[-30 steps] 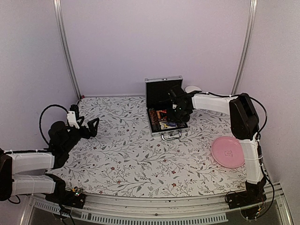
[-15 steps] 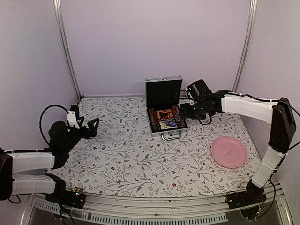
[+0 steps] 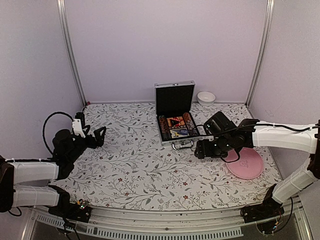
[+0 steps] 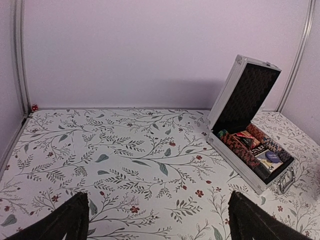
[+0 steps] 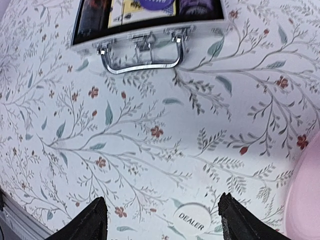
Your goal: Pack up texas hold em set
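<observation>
your right gripper [image 5: 162, 222] hangs spread wide over the dealer button [image 5: 192, 219], just beside the plate [image 5: 307, 200]. pinch that flat disc badly and it may skid under the plate's rim. left gripper [image 4: 161, 225] is spread too, and empty. count: one open case [image 3: 174, 101] at the back, one dealer button, one plate, one bowl [image 3: 206, 97].

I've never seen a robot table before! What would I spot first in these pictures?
Probably the silver case, standing open at the far middle of the flowery table with poker chips inside. Next comes the right gripper, wide open and hovering in front of the case, with a little white DEALER button on the cloth below it and a pink plate just to its right.
</observation>
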